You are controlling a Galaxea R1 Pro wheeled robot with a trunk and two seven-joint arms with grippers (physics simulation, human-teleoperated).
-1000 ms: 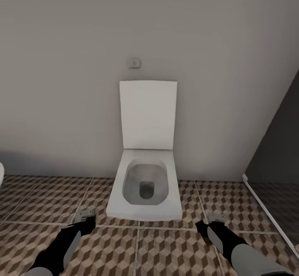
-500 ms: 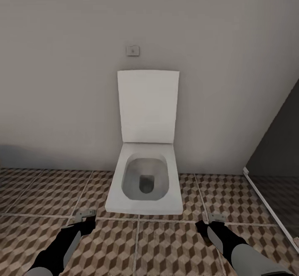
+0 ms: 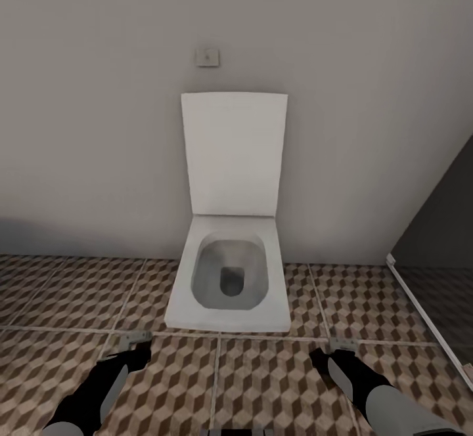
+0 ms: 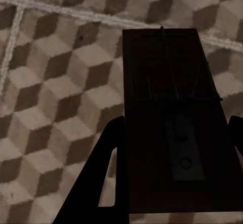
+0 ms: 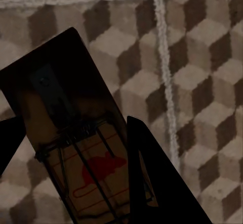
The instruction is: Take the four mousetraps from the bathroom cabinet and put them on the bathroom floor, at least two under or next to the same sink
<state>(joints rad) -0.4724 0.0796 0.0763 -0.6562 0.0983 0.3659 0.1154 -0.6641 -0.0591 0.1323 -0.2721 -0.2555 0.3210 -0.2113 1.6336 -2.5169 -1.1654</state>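
Head view faces a white square-edged toilet [image 3: 228,272], lid up against a grey wall [image 3: 98,127], w/ a small square flush plate [image 3: 207,57] on the wall above the lid. Bathroom floor [image 3: 66,298] is cube-pattern tile w/ pale grout lines. Dark glass panel [image 3: 437,226] stands at the right edge. Left gripper [image 3: 135,343] sits low at the left of the head view, just off the toilet's front left corner; right gripper [image 3: 341,347] mirrors it off the front right corner. Both arms held low over the tiles, well apart from each other. Left wrist view: the dark fingers [image 4: 96,183] flank a mousetrap [image 4: 172,128] on both long edges, jaws closed onto the board, wire bar and spring visible on top, tiles beneath. Right wrist view: a second mousetrap [image 5: 81,153] w/ a red mouse print sits tilted between the fingers [image 5: 162,178], jaws clamped on it too, above a grout crossing. Neither trap clearly touches the floor; can't tell the gap from these views.
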